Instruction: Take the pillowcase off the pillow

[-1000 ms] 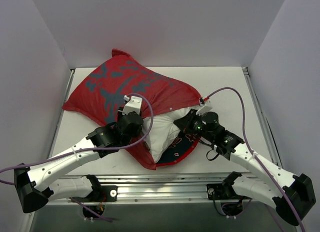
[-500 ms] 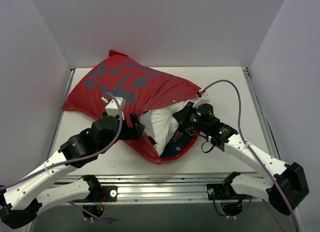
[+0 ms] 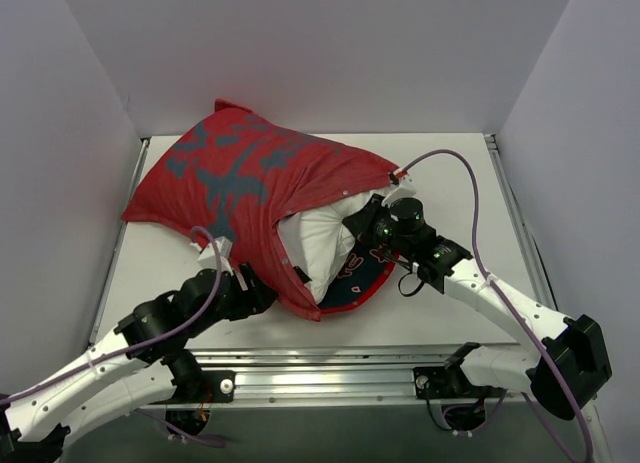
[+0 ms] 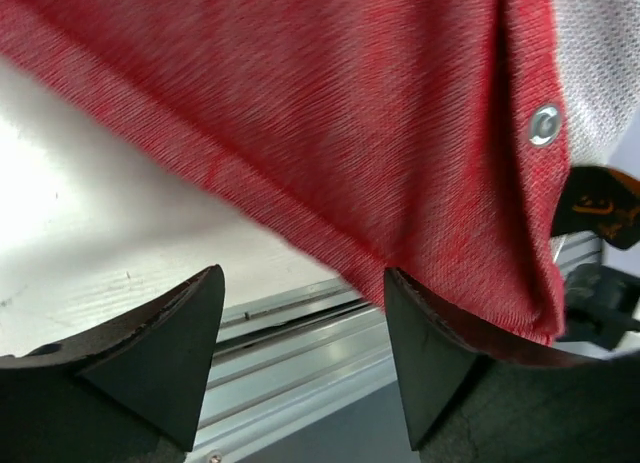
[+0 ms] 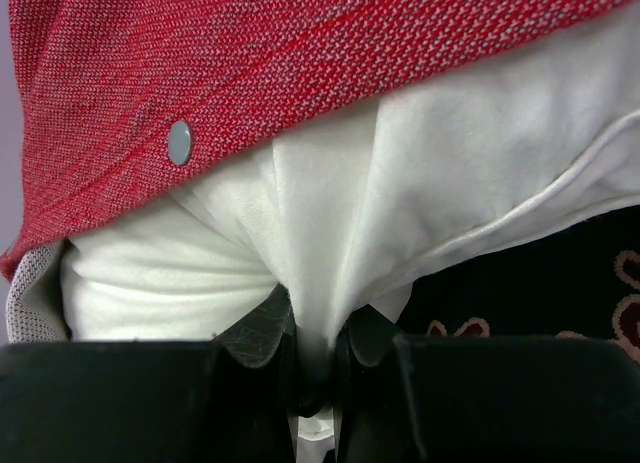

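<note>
- The pillowcase [image 3: 250, 183] lies across the far-left part of the table [image 3: 470, 173]. It is a coarse red weave with grey-blue brush marks, and its open mouth faces near-right.
- The pillow [image 3: 318, 245], smooth, plump and white, bulges out of that mouth. It rests on the turned-out navy lining [image 3: 362, 275] (pinkish motifs show on it).
- A round silvery snap [image 5: 179, 141] sits on the red hem.
- The right gripper [image 5: 312, 335] is closed tight, pinching a fold of pillow cloth.
- The left gripper [image 4: 300, 313] is spread wide at the pillowcase's near edge and grips nothing. The red hem hangs just above its fingers.
</note>
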Tool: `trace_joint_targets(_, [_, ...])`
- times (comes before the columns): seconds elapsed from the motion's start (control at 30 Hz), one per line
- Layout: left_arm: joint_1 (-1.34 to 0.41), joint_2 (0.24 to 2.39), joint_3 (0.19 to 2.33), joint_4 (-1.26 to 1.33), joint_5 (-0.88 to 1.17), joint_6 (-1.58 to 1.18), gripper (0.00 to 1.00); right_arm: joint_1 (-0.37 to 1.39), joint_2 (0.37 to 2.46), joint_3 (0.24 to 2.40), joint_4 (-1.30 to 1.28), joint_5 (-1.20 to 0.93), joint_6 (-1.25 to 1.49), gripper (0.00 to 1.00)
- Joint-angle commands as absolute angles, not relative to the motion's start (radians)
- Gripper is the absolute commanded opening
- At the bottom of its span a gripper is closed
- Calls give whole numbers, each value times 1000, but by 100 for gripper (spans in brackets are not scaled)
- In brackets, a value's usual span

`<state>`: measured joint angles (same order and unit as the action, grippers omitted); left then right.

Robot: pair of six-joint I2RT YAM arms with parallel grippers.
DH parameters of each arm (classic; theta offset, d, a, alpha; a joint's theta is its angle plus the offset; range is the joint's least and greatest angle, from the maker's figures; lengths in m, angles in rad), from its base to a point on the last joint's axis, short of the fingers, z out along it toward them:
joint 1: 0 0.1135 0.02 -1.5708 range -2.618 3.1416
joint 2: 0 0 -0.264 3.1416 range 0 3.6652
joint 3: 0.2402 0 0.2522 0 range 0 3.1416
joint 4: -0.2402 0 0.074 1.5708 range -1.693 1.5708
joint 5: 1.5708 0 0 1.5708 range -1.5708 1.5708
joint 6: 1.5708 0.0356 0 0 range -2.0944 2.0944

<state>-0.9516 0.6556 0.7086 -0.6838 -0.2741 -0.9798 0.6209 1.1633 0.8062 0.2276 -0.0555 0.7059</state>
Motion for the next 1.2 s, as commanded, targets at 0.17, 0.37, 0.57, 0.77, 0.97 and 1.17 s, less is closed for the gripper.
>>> trace_joint_targets(0.17, [-942,546,563,-534,-319,-1206,68,604,1154,848,463,-26,719,0])
trace_joint_targets(0.37, [-939,569,479,-310,-319,-1223,62,604,1158,825,471,-47,732,0])
trace_joint_targets(0.57, [-939,571,408,-152,-334,-1261,56,604,1144,804,474,-49,738,0])
trace_joint_targets(0.77, [-939,589,353,-46,-327,-1290,48,606,1143,792,485,-55,747,0])
trace_joint_targets(0.97, [-939,594,380,-130,-388,-1246,2,586,1126,808,463,-78,755,0])
trace_joint_targets(1.17, [-930,517,439,-458,-717,-1235,2,425,1039,828,368,-216,785,0])
